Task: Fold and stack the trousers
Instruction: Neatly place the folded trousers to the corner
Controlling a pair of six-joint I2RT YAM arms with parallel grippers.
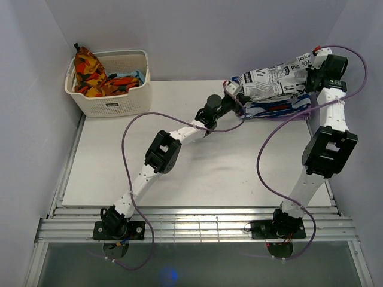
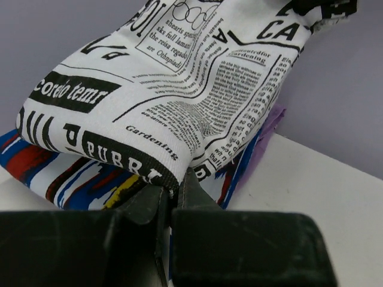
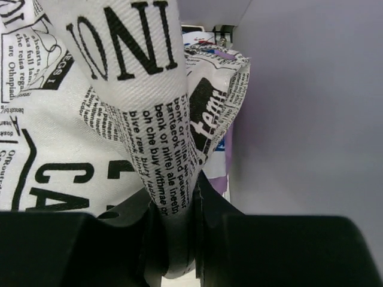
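The folded newspaper-print trousers (image 1: 272,81) hang between my two grippers at the back right of the table, just above a folded blue-white-red garment (image 1: 275,109). My left gripper (image 1: 233,91) is shut on the trousers' left edge; in the left wrist view the printed cloth (image 2: 179,95) runs into the closed jaws (image 2: 172,194), with the blue-white-red garment (image 2: 72,179) under it. My right gripper (image 1: 311,69) is shut on the right edge; in the right wrist view a fold of the trousers (image 3: 161,155) is pinched between the fingers (image 3: 176,239).
A white basket (image 1: 111,104) at the back left holds an orange-red-yellow cloth (image 1: 90,75) and more cloth. Purple cables loop over the table from both arms. The white board (image 1: 197,161) lies under the arms. Walls close in at back and right.
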